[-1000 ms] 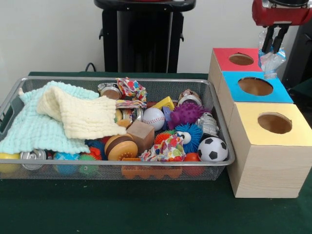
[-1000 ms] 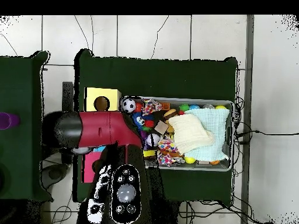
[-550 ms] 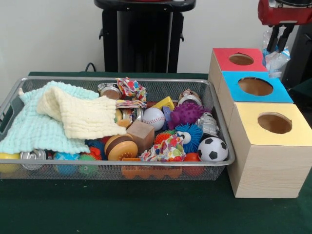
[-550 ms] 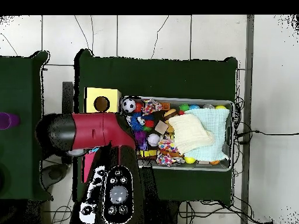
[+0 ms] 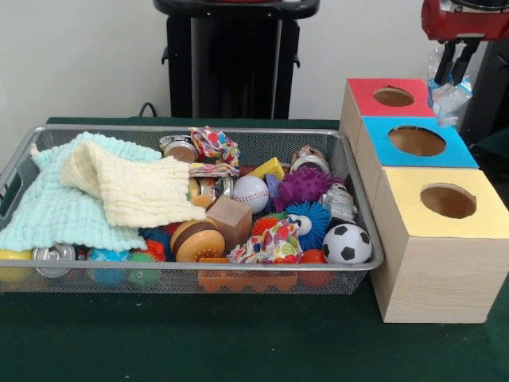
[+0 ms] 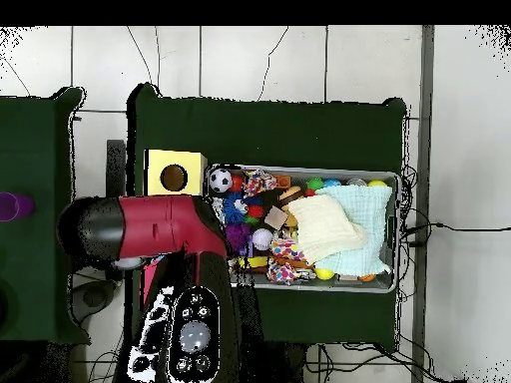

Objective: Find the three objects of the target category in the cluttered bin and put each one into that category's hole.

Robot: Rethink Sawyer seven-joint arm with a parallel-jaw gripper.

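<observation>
My gripper (image 5: 455,77) hangs at the top right of the front view, above and just behind the right end of the red-topped box (image 5: 362,94). It is shut on a crumpled clear plastic bottle (image 5: 448,97) that dangles from its fingers, off to the side of the red box's round hole (image 5: 394,96). The blue-topped box (image 5: 378,150) and yellow-topped box (image 5: 407,193) stand in a row in front of the red one. In the overhead view the red arm (image 6: 160,224) hides the gripper, the bottle and two of the boxes; only the yellow box (image 6: 156,166) and a sliver of the red one show.
A wire mesh bin (image 5: 199,128) left of the boxes holds two folded cloths (image 5: 119,191), a baseball (image 5: 250,192), a soccer ball (image 5: 347,243), spiky balls, cans, a wooden block and other toys. A black stand (image 5: 231,60) rises behind the bin.
The gripper has shifted slightly right with the plastic bottle, away from above the blue box's far edge. In the last half second it has barely moved. The bin's contents are unchanged.
</observation>
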